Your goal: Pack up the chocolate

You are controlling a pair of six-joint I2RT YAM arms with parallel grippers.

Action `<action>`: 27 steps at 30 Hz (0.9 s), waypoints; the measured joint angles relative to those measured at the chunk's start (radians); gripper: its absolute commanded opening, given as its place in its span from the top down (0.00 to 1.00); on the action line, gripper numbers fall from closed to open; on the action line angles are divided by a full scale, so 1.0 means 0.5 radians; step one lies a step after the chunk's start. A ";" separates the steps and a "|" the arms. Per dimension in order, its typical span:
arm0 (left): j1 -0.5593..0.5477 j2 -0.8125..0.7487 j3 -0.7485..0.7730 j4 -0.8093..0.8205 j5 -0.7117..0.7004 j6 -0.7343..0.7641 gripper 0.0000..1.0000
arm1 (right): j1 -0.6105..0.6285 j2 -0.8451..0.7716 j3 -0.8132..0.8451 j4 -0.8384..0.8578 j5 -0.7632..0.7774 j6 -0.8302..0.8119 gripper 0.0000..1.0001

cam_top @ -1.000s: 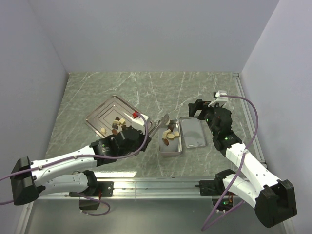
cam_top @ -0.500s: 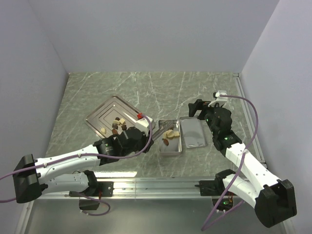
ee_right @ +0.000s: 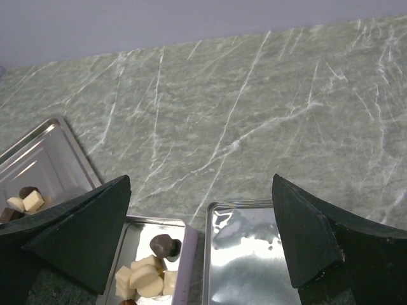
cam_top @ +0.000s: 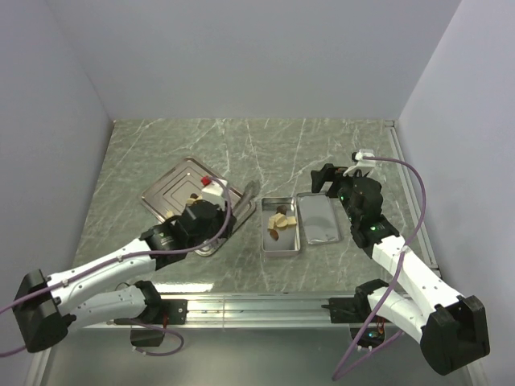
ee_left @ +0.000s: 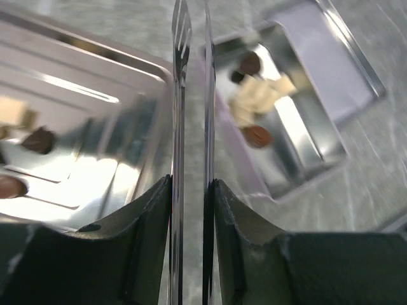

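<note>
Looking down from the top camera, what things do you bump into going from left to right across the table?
Steel tray → open tin with chocolate inside → lid lying beside the tin.

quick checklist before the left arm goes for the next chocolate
1. Tongs gripped in the left gripper: ok.
2. Tong tips empty and ready to pick: ok, nothing sits between them.
3. Chocolate waiting on the tray: ok, several lumps.
4. Tin open with room inside: ok, a bare patch of floor shows.
5. Right gripper open, holding nothing: ok.
6. Tong tips clear of the tray rim: cannot tell.
</note>
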 measured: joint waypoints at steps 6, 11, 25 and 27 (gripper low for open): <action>0.142 -0.221 -0.039 -0.188 -0.248 -0.169 0.62 | 0.000 0.004 0.000 0.001 -0.001 -0.005 0.02; 0.143 -0.358 -0.039 -0.452 -0.533 -0.385 0.62 | 0.000 0.026 0.003 0.000 -0.002 -0.006 0.02; 0.141 -0.256 -0.058 -0.818 -0.804 -0.797 0.60 | 0.000 0.027 0.003 -0.003 -0.003 -0.006 0.02; 0.136 -0.235 -0.063 -0.829 -0.806 -0.815 0.59 | 0.000 0.027 0.003 -0.003 -0.005 -0.006 0.02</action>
